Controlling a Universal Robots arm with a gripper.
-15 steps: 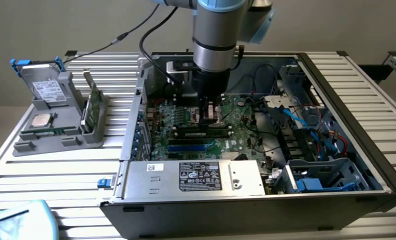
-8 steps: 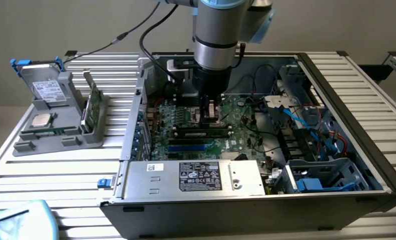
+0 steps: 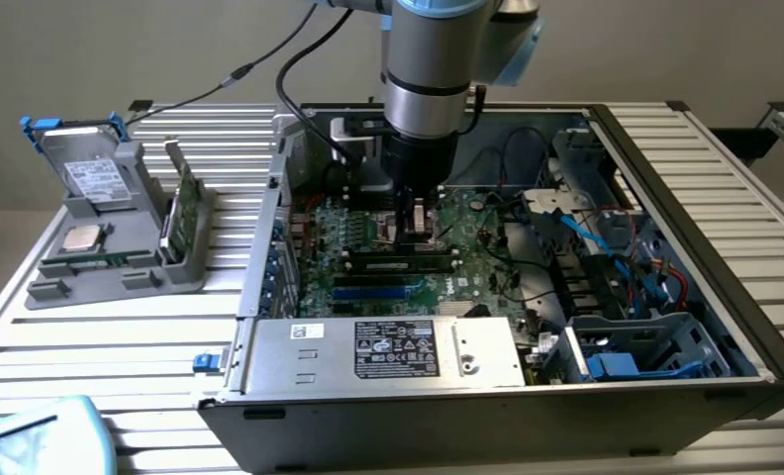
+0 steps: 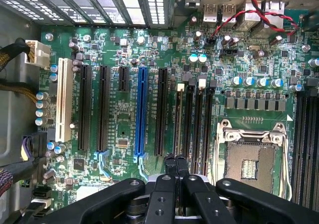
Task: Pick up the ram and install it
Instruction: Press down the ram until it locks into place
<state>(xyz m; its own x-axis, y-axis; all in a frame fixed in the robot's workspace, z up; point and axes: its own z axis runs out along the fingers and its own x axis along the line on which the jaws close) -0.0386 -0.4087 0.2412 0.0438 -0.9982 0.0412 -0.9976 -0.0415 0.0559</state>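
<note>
The gripper (image 3: pixel 416 220) is down inside the open case (image 3: pixel 656 396), its fingers (image 4: pixel 175 167) pressed together with nothing between them, over the motherboard (image 4: pixel 124 119). On the exterior view's left, a ram (image 3: pixel 181 213) stands upright in the grey holder (image 3: pixel 108 267) on the counter (image 3: pixel 102 346).

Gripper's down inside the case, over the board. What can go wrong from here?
1. The shut gripper sits over the memory slots, beside the open processor socket; sideways drift might bend its contacts.
2. Loose cables lie close to the arm and might snag.
</note>
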